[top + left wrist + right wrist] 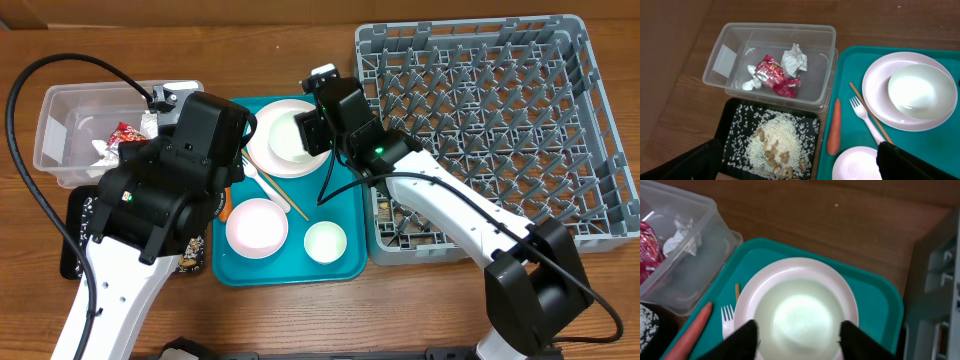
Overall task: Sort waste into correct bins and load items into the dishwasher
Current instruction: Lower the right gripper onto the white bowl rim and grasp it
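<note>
Bowl [802, 317], on plate [795, 266] at tray's [875, 296] rear: directly beneath right gripper [801, 336], fingers spread either side of it. Left gripper [800, 162], likewise spread, hangs near tray's left edge, farther off.

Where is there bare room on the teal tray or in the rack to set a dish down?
The grey dish rack is bare across nearly all its pegs. On the teal tray, the right strip between plate and rack is free. Its left is crowded: carrot, fork, chopstick, pink bowl.
</note>
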Motion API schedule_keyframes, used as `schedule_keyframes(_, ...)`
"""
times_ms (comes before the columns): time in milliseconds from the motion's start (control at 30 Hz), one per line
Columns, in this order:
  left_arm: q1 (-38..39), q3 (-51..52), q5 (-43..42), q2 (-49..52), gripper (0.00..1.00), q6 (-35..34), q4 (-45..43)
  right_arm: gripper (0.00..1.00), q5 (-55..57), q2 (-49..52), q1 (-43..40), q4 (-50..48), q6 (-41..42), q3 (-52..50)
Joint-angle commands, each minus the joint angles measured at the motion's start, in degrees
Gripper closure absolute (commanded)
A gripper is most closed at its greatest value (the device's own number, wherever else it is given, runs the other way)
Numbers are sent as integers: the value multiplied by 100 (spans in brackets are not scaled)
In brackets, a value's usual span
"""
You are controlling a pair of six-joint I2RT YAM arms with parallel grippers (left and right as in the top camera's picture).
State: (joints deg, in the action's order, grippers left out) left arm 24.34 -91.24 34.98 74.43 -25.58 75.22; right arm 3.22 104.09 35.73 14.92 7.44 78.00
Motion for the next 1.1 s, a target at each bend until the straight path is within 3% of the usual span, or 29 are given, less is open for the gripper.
schedule_keyframes(0,-4,-74,98,20,0,-79,-9,51,170,184,35,-197,-17,114)
schedule_keyframes(167,-4,-74,98,20,0,-79,-9,50,343,501,31,-490,-20,111)
schedule_keyframes(300,-4,-74,98,20,0,-79,-9,42,380,863,33,-671,-15,111)
schedule_keyframes(833,-4,-74,98,20,0,-79,-9,46,472,1460,-28,-813,-15,111)
schedule_keyframes(1067,-4,-74,98,20,0,-79,-7,42,664,1460,-35,-887,-17,111)
